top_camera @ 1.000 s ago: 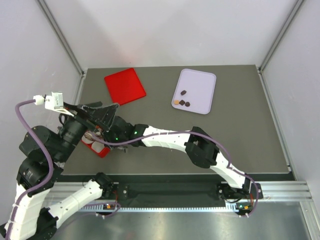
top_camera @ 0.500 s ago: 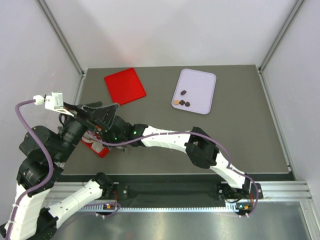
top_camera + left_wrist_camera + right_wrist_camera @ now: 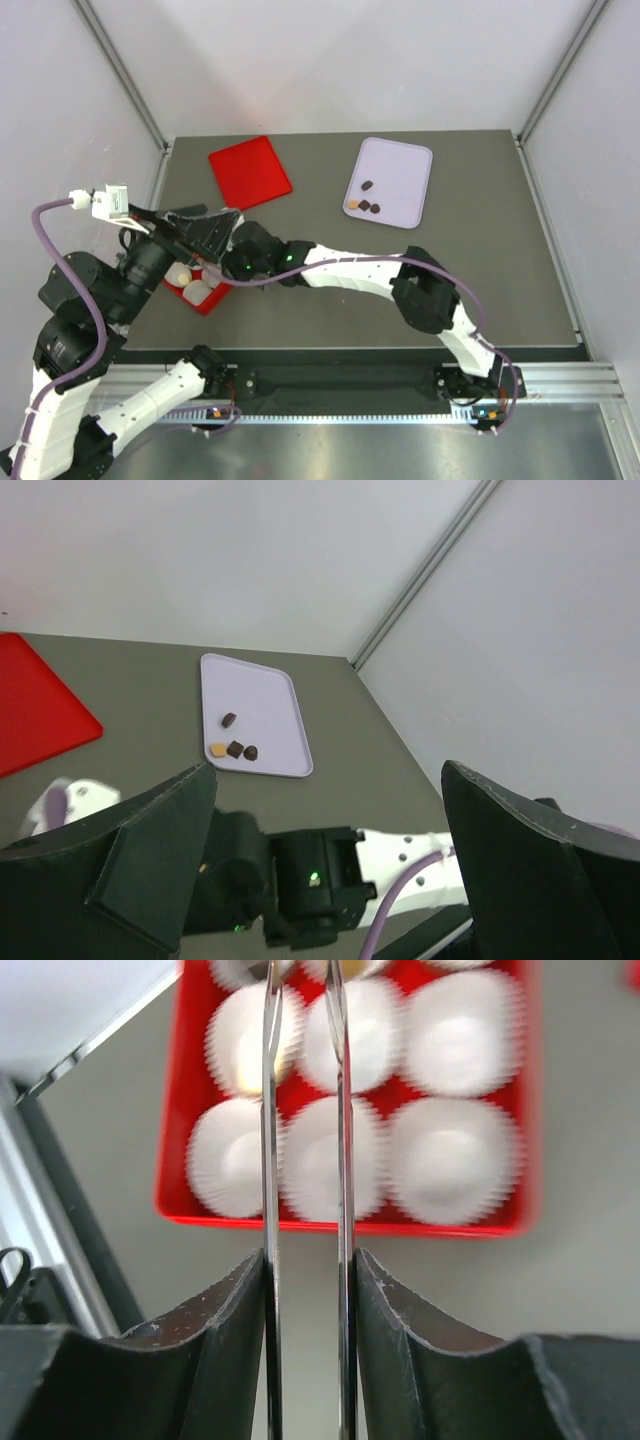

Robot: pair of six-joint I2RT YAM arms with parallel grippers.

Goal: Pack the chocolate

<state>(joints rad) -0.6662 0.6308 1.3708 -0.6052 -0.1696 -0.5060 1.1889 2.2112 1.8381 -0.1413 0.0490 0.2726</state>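
Hovering over the red box (image 3: 345, 1223), the right gripper (image 3: 303, 1000) points its thin metal fingers (image 3: 270, 1160) at the white paper cups (image 3: 455, 1160). The blades stand narrowly apart with their tips cut off by the frame edge, so I cannot tell if they pinch anything. The left gripper (image 3: 326, 770) hangs with its fingers spread wide, released. The chocolate (image 3: 366, 207), four small pieces, one of them tan, sits on the lavender tray (image 3: 405, 165), well apart from the box. The red lid (image 3: 250, 172) lies flat on the tabletop (image 3: 480, 260).
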